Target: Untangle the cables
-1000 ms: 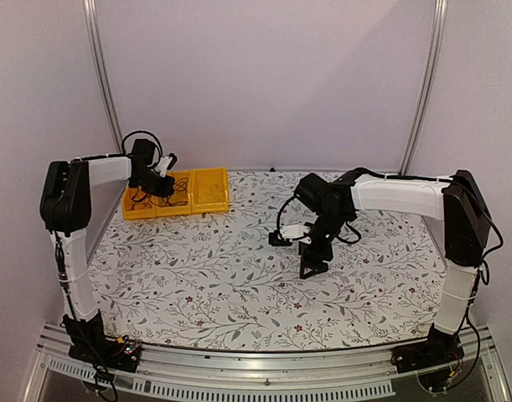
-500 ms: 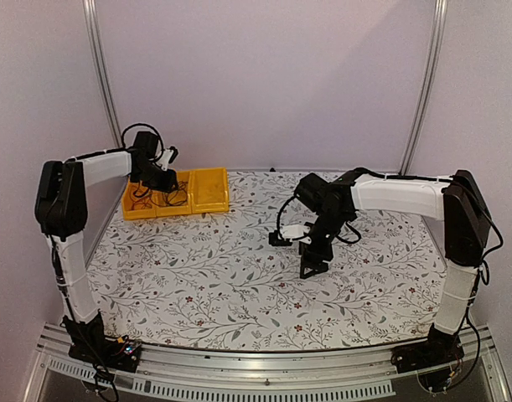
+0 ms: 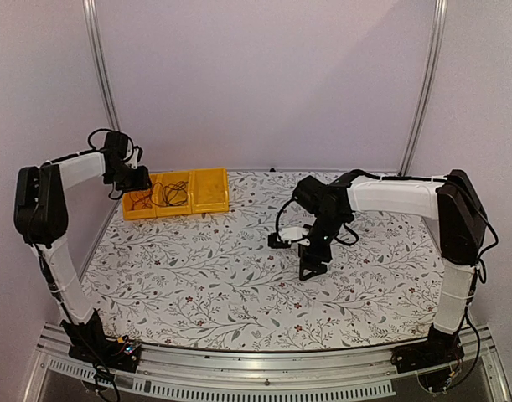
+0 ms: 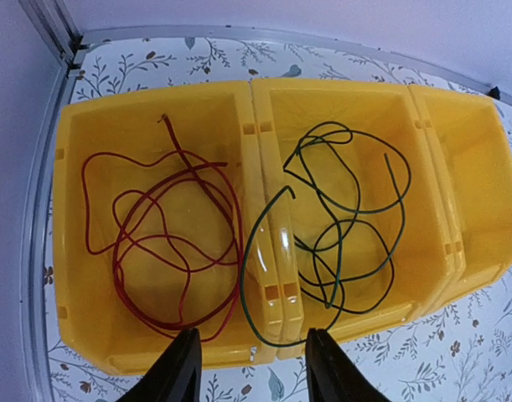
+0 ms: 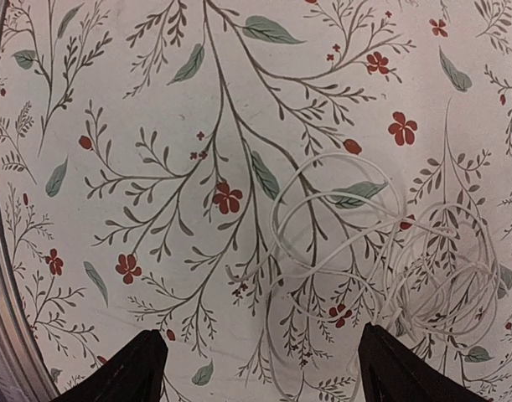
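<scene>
- The left pincer (image 4: 251, 347) hangs over the near wall of the yellow bins, fingers apart with nothing between them. If it comes straight down here, it could hook the cable loop lying right under it.
- That loop belongs to the dark cable (image 4: 343, 226), which is coiled in the middle bin (image 4: 331, 86). One bend drapes over the shared wall toward the left bin (image 4: 155, 96). A snag there could drag the whole coil out.
- The red cable (image 4: 155, 243) lies coiled in the left bin, close to that stray bend. If the bend slips leftward, the two cables may cross and tangle again.
- The bins look light, so pulling on a caught strand might shift or tip them.
- The right pincer (image 5: 260, 352) is spread wide and empty above the pale cable (image 5: 390, 268), which lies in overlapping loops on the desk (image 5: 113, 126) at centre right.
- That cable is thin and lies flat, so a pinch may miss it or gather several strands. Lifting an inner strand could tighten the snarl.
</scene>
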